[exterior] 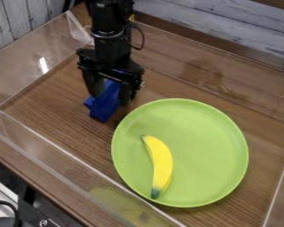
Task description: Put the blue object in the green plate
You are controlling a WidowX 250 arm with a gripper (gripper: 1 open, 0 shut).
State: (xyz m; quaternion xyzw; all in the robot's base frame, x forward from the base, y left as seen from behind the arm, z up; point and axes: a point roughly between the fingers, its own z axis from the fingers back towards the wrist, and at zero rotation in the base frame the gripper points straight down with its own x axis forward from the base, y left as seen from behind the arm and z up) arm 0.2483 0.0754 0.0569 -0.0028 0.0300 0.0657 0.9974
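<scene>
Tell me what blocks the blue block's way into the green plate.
Nothing visible does. The gripper straddles the blue block, which lies beside the green plate; the banana occupies only its near part.

A lab-style robot test cell: the gripper (113, 89) works on a wood-grain table (61, 97) fenced by clear acrylic walls (26, 133), with pale plank panelling (245, 27) behind it.

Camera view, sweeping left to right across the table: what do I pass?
Blue object with the gripper straddling its upper end → banana → green plate, its bare right part.
</scene>
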